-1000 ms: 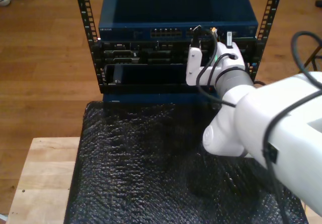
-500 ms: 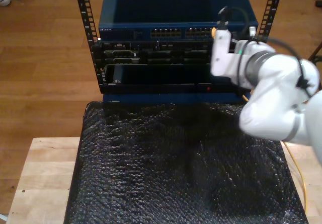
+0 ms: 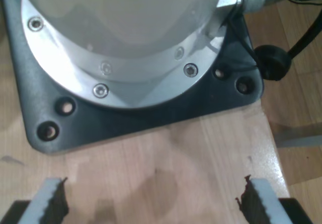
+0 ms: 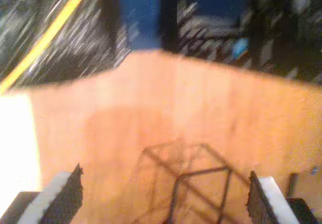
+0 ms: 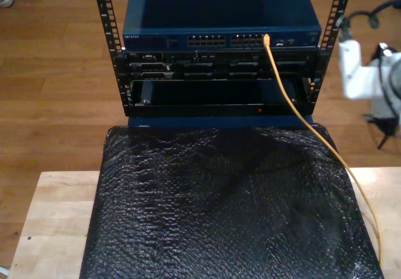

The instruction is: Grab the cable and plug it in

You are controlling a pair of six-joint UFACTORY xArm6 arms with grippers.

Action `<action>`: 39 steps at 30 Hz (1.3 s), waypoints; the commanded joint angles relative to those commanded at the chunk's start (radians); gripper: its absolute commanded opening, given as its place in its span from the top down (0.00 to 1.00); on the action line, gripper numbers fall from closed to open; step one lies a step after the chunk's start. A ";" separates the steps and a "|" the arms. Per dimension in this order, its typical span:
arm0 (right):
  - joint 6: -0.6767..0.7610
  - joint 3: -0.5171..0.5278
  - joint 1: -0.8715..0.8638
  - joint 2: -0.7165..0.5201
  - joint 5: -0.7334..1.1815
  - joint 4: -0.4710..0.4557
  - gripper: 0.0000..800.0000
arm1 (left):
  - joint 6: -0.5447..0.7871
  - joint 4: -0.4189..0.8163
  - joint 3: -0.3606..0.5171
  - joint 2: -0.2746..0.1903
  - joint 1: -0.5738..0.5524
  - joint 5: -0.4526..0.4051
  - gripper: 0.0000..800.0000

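The cable (image 5: 294, 106) sits with its tip in a port at the front of the blue switch (image 5: 219, 15) in the rack (image 5: 109, 41). From there it hangs down the rack face and trails across the black padded mat (image 5: 219, 210) toward the exterior view's right.

My second gripper (image 4: 163, 196) has its fingers (image 4: 60, 194) spread wide with nothing between them. Beyond them is wooden floor, and farther off a blurred streak of the cable beside the mat.

My first gripper (image 3: 151, 201) also has its fingers (image 3: 48, 201) spread apart and empty. Just ahead of them is pale wooden tabletop (image 3: 166, 163) and a dark base plate (image 3: 151, 118) with screws.

A white arm (image 5: 366, 78) shows at the exterior view's right edge, well apart from the switch.
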 joint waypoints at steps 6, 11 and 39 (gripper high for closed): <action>-0.222 0.025 -0.144 -0.061 0.201 0.008 0.00 | 0.000 0.000 0.000 0.000 0.000 0.000 0.00; -0.388 0.011 -0.272 -0.077 0.422 0.011 0.00 | 0.000 0.000 0.000 0.000 0.000 0.000 0.00; -1.062 0.250 -1.083 -0.377 0.847 -0.025 0.00 | 0.000 0.000 0.000 0.000 0.000 0.000 0.00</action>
